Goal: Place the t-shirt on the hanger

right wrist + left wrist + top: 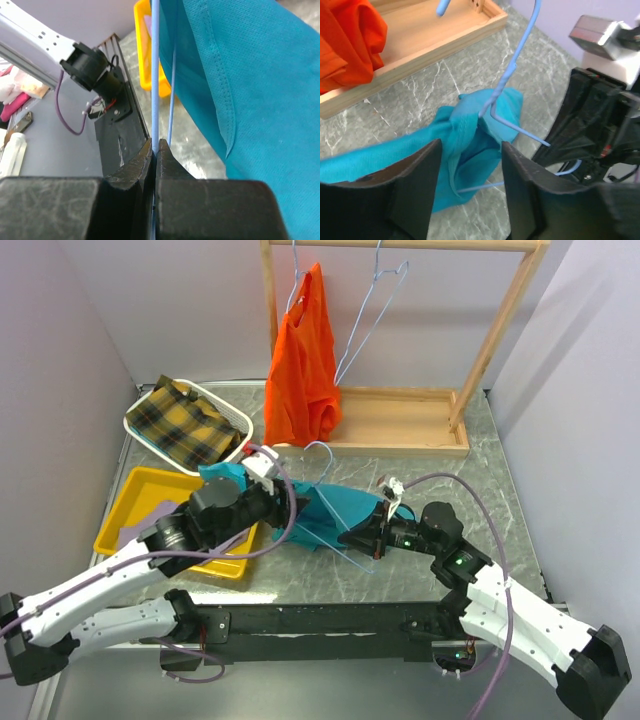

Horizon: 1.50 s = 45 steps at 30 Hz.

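The teal t-shirt hangs bunched above the table between my two arms; it also shows in the left wrist view and the right wrist view. The pale-blue wire hanger is threaded partly into it, hook toward the rack. My right gripper is shut on the hanger's wire at its right corner. My left gripper is open just above the shirt's folded edge, one finger on each side, and holds nothing.
A wooden rack stands at the back with an orange garment and a spare wire hanger. A white basket with plaid cloth and a yellow tray with lilac cloth lie left.
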Tool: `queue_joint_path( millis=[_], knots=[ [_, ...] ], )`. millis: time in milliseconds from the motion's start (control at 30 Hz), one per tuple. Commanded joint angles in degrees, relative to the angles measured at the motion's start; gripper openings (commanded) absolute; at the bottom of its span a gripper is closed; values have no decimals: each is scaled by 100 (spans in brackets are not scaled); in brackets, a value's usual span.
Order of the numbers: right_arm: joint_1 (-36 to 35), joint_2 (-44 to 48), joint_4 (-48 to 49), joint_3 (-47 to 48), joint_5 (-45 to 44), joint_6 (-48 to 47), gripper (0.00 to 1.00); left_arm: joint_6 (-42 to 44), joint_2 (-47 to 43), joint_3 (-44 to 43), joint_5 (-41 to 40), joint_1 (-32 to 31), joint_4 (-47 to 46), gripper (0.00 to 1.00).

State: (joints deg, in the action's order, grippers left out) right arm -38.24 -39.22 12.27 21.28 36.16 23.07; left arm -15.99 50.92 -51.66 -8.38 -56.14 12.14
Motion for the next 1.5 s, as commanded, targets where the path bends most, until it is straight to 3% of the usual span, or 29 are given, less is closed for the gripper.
queue_joint_path(
  millis=[0, 200, 467, 700, 867, 967, 1067, 1133, 1333, 1467],
  knots=[
    [-166, -182, 1049, 69, -144, -188, 0, -247, -538, 59, -94, -29, 69, 59],
    [-386, -454, 988, 122, -443, -382, 0, -247, -320, -282, 117, -29, -19, 69],
    [-544, -674, 865, 228, -628, -540, 0, -150, 261, -529, -454, -99, -229, 70],
    [-650, -885, 838, 324, -724, -575, 0, -89, 673, -556, -1218, -204, -379, 62],
    [-737, -1008, 733, 412, -847, -646, 0, 34, 841, -424, -1315, -231, -546, 57],
    [-746, -1035, 698, 438, -927, -628, 0, 43, 955, -363, -1447, -248, -573, 42],
    [-746, -1044, 549, 500, -1058, -593, 0, 69, 912, -292, -1465, -257, -660, 9],
    [-746, -1035, 417, 544, -1120, -567, 1, 148, 894, -240, -1473, -266, -669, 1],
    [-746, -745, 30, 658, -1708, -312, 35, 272, 806, -134, -1596, -336, -660, 1],
    [-720, -263, -426, 755, -2646, 127, 51, 333, 709, -20, -1605, -389, -696, 1]
  ],
)
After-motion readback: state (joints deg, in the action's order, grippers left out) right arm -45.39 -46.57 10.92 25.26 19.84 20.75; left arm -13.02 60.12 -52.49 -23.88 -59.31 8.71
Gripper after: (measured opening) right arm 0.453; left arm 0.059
